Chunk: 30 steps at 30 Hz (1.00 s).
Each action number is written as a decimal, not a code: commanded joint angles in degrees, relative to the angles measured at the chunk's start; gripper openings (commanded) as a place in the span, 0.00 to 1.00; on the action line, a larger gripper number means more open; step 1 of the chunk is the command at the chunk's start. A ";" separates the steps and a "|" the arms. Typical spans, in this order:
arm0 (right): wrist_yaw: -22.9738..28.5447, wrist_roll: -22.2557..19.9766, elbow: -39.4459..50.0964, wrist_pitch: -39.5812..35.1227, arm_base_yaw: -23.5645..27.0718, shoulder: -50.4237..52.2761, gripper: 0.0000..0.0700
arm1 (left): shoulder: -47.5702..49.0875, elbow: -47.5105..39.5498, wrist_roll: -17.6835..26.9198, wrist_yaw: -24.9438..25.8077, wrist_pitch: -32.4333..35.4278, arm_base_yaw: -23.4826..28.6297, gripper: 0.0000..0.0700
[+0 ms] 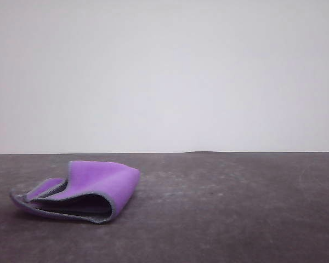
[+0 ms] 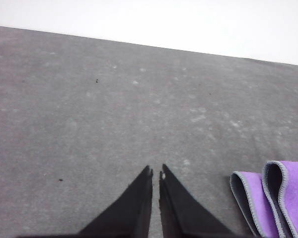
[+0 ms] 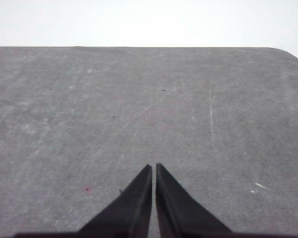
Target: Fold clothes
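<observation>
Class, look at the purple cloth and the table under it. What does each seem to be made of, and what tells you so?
The cloth looks like soft, matte fabric, perhaps microfibre: it droops in loose folds and has pale grey stitched edging. The table looks like a hard, dull dark-grey surface, possibly laminate or a mat: fine scratches and pale scuffs mark it.

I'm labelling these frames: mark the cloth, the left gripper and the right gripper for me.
cloth (image 1: 101, 181): front view, on its purple upper fold.
left gripper (image 2: 156, 172): left wrist view, midway between its nearly touching fingertips.
right gripper (image 3: 154, 167): right wrist view, midway between its nearly touching fingertips.
</observation>
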State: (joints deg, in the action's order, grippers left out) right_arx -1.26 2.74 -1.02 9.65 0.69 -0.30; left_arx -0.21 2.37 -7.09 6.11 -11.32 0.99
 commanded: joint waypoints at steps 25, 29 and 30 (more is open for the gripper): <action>0.22 -0.80 0.31 -0.66 -0.13 0.09 0.01 | 0.02 -1.05 0.02 -0.17 -0.67 0.11 0.02; 0.22 -0.79 0.31 -0.66 -0.13 0.09 0.01 | 0.02 -1.05 0.00 -0.17 -0.67 0.11 0.02; 0.22 -0.79 0.31 -0.66 -0.13 0.09 0.01 | 0.02 -1.05 0.00 -0.17 -0.67 0.11 0.02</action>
State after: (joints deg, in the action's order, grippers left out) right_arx -1.26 2.74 -1.01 9.64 0.69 -0.30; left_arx -0.21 2.37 -7.09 6.11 -11.31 0.99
